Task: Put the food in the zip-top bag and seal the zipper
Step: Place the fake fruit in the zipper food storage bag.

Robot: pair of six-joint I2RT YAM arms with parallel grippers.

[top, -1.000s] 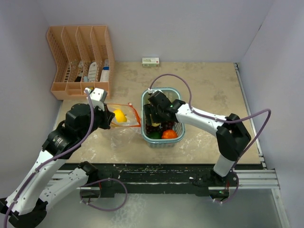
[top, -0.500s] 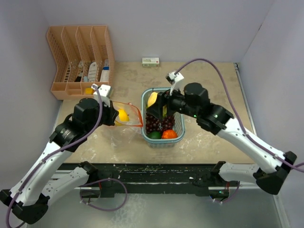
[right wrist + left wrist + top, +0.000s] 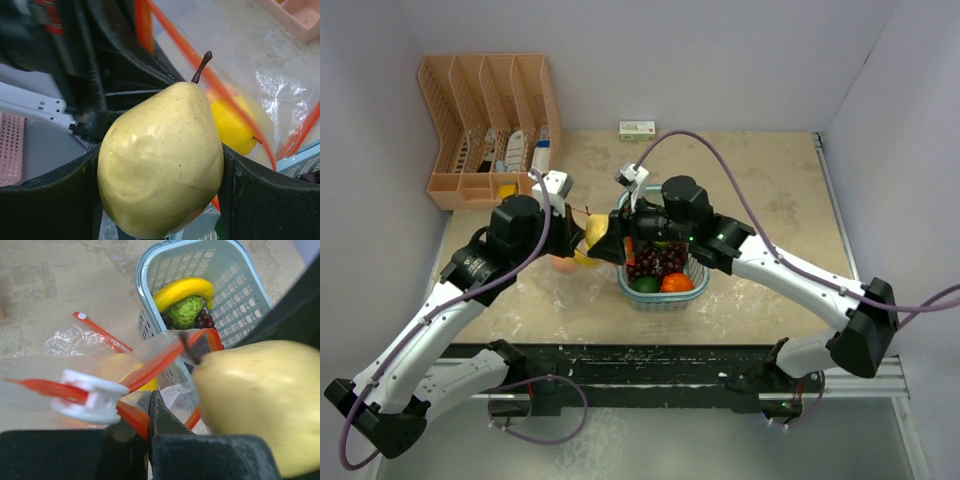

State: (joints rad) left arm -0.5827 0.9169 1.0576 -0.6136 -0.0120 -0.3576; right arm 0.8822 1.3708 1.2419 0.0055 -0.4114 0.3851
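The right hand (image 3: 160, 197) grips the pear (image 3: 160, 150) across its belly, jaws wide; smooth, rigid, probably light, it could slip; it hangs at the mouth of the zip-top bag (image 3: 75, 340), nine o'clock of the basket (image 3: 145, 275); the left hand (image 3: 150, 412) pinches the limp zipper (image 3: 155, 365).

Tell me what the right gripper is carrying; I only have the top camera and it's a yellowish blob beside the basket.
Observer: A pale pear, brown stem up, held between both fingers.
Operator: Is the left gripper holding the bag?
Observer: Yes, the left gripper is shut on the zipper, right beside its white slider.
Operator: What's in the basket under the arm?
Observer: A banana and a bumpy green fruit lie next to the grapes in the basket.
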